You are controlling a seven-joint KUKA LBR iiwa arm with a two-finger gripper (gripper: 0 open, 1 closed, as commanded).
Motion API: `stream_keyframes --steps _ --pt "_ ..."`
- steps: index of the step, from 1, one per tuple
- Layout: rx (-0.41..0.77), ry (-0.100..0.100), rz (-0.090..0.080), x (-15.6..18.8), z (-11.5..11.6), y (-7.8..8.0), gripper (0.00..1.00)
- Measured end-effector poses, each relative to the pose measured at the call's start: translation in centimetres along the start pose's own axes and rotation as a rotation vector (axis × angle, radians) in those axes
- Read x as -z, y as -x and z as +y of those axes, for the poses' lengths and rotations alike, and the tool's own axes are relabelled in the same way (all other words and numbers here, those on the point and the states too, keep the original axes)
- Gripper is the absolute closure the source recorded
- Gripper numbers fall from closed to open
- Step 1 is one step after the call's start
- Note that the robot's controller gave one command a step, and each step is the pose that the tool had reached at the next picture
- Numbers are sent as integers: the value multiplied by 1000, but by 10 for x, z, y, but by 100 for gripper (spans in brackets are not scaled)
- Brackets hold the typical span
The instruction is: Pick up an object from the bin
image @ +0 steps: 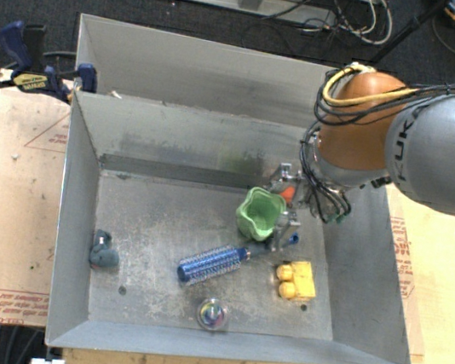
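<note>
Bin contents, single overhead view.

Nearest thing to the gripper (287, 204): a small green soft-plastic cup with a wavy rim (259, 214). It sits right of the bin's centre, near the foot of the back wall. Its mouth opens upward toward the camera, with the inside showing as a darker hollow. Its axis therefore runs roughly top to bottom rather than along the floor. A slight lean is possible but cannot be judged.

Arm pose: the grey arm (449, 149) enters from the right edge and bends down over the bin's right back quarter. The wrist with its orange cover (359, 121) points downward. Yellow and black cables loop round the cover. The gripper's metal parts lie against the cup's right side, one just above it and one just below and to its right. Whether the jaws are spread, pressed together or pinching the cup wall cannot be told.

Other things on the grey metal bin (78, 195) floor:
- Blue ribbed cylinder (213, 263), just below the cup, long axis running lower left to upper right.
- Yellow block with two round knobs (296, 281), right of the cylinder.
- Shiny round silvery piece (211, 313), near the front wall.
- Small grey-blue lump (103, 253), well apart at the left.
</note>
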State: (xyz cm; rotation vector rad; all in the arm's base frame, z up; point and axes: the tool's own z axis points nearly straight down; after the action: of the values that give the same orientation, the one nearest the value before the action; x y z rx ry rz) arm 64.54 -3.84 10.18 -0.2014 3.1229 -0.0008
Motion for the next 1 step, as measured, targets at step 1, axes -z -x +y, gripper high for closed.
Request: stream_keyframes --steps 1 --pt "-92 0 -1 91 -10 6 100"
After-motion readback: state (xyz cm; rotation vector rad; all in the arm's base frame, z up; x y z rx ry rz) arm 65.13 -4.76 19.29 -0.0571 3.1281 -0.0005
